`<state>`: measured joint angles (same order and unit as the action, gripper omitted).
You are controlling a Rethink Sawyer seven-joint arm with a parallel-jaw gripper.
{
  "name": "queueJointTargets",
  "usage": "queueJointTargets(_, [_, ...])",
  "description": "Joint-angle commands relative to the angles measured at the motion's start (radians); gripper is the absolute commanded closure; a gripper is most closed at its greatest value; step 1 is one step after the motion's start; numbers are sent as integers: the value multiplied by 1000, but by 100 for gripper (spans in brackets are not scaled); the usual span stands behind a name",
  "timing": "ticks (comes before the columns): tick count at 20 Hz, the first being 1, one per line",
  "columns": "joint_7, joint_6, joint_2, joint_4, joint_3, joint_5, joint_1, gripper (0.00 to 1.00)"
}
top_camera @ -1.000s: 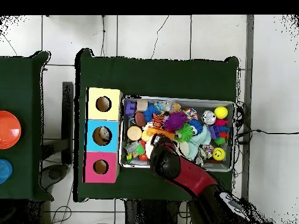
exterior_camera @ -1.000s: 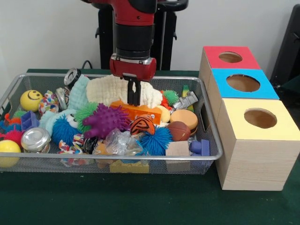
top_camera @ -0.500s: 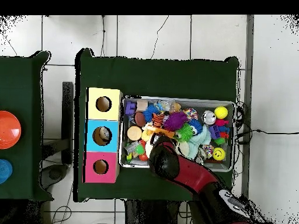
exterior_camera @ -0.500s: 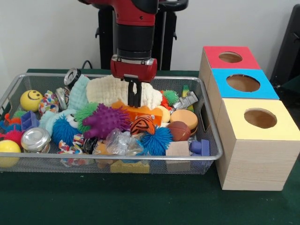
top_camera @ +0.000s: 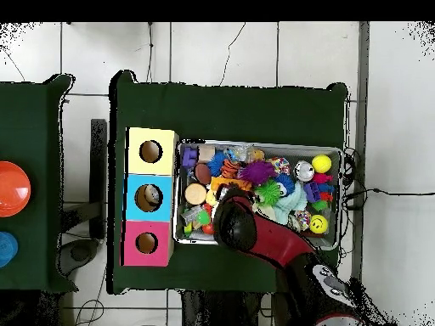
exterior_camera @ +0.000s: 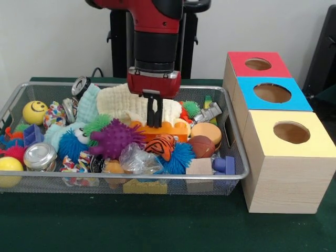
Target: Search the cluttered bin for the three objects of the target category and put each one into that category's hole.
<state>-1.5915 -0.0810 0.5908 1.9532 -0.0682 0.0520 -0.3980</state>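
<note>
My gripper hangs over the middle of the wire mesh bin, fingers pressed together on the top of an orange toy brick. The brick lies in front of a cream cloth and behind a tiger-striped ball. A purple spiky ball sits to its left. Three wooden boxes with holes stand right of the bin: red top, blue top, yellow top. In the overhead view the arm covers the gripper, and the orange brick shows just beyond it.
The bin is crowded: a yellow smiley ball, a tin can, a blue spiky ball, a burger toy, a brown ball, a crumpled plastic bag. The boxes touch the bin's side.
The gripper has shifted right in the front view and the orange brick has slid with it. The purple spiky ball and the striped ball have settled slightly.
</note>
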Motion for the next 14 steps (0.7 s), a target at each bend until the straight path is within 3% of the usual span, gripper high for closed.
queueJointTargets(1, [-137,354,42,-194,123,93,161,100])
queueJointTargets(4, [-164,439,91,-195,170,85,197,100])
queueJointTargets(14, [-106,609,208,-245,183,6,215,100])
